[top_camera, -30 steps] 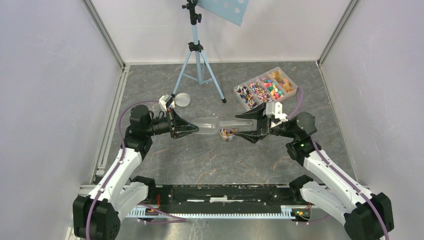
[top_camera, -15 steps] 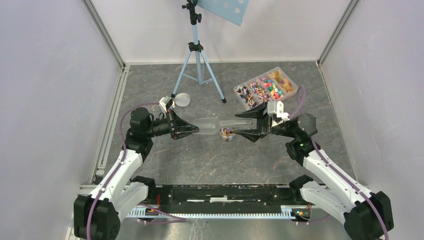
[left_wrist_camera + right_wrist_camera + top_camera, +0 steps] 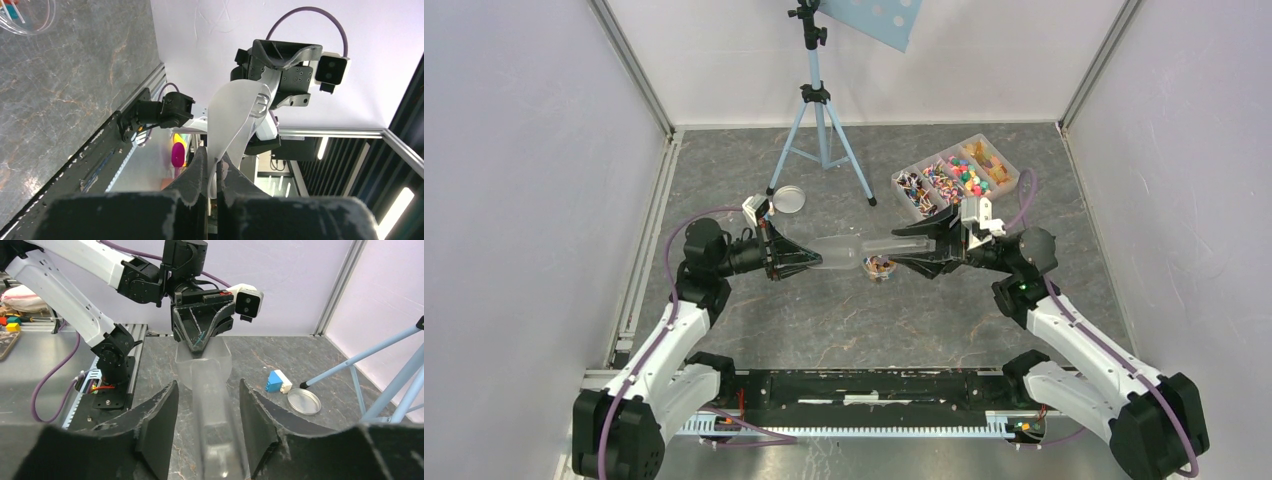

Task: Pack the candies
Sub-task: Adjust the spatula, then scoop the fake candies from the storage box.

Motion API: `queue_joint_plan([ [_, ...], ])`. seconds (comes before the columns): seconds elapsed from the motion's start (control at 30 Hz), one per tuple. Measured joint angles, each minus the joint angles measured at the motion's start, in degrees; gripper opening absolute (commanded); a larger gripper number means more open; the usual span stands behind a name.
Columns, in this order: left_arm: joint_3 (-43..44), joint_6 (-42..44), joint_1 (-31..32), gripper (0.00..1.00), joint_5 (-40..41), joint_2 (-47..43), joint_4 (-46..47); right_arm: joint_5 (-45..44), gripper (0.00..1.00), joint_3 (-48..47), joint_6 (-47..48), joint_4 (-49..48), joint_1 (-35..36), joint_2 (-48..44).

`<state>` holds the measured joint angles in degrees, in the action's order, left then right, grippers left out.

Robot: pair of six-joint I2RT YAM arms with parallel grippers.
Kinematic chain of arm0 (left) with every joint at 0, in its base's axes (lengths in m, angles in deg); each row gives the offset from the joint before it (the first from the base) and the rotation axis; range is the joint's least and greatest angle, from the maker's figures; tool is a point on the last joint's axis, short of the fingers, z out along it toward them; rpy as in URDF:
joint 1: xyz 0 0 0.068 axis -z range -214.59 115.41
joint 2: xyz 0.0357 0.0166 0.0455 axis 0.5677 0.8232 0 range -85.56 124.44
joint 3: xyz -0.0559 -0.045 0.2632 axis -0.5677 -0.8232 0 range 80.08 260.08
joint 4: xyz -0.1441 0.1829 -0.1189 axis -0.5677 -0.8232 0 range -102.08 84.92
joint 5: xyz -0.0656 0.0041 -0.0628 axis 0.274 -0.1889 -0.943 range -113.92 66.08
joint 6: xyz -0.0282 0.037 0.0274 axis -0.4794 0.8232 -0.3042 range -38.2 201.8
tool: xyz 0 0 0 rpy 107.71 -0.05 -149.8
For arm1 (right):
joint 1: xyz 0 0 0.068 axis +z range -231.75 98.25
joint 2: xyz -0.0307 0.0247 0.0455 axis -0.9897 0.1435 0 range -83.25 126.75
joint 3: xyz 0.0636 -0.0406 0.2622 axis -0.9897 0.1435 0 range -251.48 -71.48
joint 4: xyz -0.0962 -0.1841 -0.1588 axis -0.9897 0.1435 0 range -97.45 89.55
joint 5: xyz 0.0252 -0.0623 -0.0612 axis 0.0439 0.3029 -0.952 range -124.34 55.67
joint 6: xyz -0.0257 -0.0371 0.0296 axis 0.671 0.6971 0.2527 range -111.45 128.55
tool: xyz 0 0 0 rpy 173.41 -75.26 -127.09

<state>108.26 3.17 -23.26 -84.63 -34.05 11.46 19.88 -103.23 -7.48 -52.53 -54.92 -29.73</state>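
Observation:
A clear plastic scoop [image 3: 849, 250] hangs level between the two grippers, above the table. My left gripper [image 3: 817, 258] is shut on its wide end, and the left wrist view shows the thin plastic [image 3: 240, 110] pinched between the fingers [image 3: 200, 167]. My right gripper [image 3: 900, 257] straddles the scoop's handle [image 3: 212, 405], open, with a gap showing on both sides. Below the scoop stands a small clear dish [image 3: 880, 267] holding a few candies. More candies [image 3: 952, 178] fill a divided clear tray [image 3: 1012, 160] at the back right.
A blue tripod [image 3: 821, 130] stands at the back centre, one leg reaching close to the tray. A round clear lid [image 3: 788, 199] and a blue-and-white block [image 3: 278, 381] lie behind the left gripper. Walls close both sides.
The right gripper's jaws have narrowed around the scoop's handle, and its wrist has barely moved. The left gripper and the scoop have stayed in place.

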Motion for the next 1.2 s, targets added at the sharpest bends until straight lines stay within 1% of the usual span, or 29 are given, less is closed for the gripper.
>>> queue_joint_plan([
  [0.07,-0.5,-1.5,0.0,0.02,0.0,-0.1,1.2,0.0,0.57,0.3,-0.4,-0.5,0.0,0.1],
  [0.17,-0.9,-2.7,0.0,0.02,0.0,-0.2,2.2,0.0,0.42,0.5,-0.6,-0.8,0.0,0.3],
  [0.2,-1.0,-2.9,0.0,0.02,0.0,-0.3,2.5,0.1,0.37,0.5,-0.7,-0.9,0.0,0.5],
  [0.3,-1.4,-2.9,0.0,0.02,-0.3,-0.3,3.0,1.1,0.10,0.5,-2.3,-1.6,0.0,1.0],
  [0.33,-1.4,-2.9,0.0,0.03,-0.6,-0.3,3.0,1.3,0.03,0.5,-2.4,-1.9,0.0,1.1],
  [0.37,-1.5,-2.9,-0.1,0.10,-0.9,-0.4,3.1,1.4,0.00,0.5,-2.4,-2.2,0.0,1.2],
  [0.43,-1.5,-2.9,-0.1,0.42,-0.9,-0.6,3.2,1.5,0.00,0.5,-2.8,-2.6,0.0,1.2],
  [0.53,-1.4,-2.6,-0.1,0.99,-0.7,-1.0,2.7,1.4,0.00,0.5,-2.7,-2.9,0.0,1.3],
  [0.63,-0.1,0.1,-0.1,1.00,0.0,-1.3,-1.9,0.2,0.00,0.5,0.5,-0.1,-0.8,0.7],
  [0.67,1.2,2.3,-0.1,1.00,0.6,-1.3,-5.0,-0.6,0.00,0.4,2.3,1.7,-1.5,0.3],
  [0.83,11.9,20.0,-0.1,1.00,5.4,0.5,-25.6,-6.1,0.00,-2.5,12.1,14.7,-9.2,-0.2],
  [0.9,16.1,28.4,-0.1,1.00,8.6,1.5,-33.5,-9.0,0.00,-4.2,15.6,19.5,-14.1,-0.2],
  [0.97,18.4,35.6,-0.1,1.00,11.9,1.7,-39.5,-12.0,0.00,-6.1,18.8,24.2,-18.7,0.3],
  [1.1,19.1,47.5,-0.1,1.00,19.7,1.7,-47.6,-19.7,0.00,-11.8,26.0,32.3,-25.9,4.0],
  [1.2,17.9,52.2,-0.1,1.00,23.5,1.6,-49.2,-26.6,0.00,-16.3,31.5,38.6,-28.2,8.1],
])
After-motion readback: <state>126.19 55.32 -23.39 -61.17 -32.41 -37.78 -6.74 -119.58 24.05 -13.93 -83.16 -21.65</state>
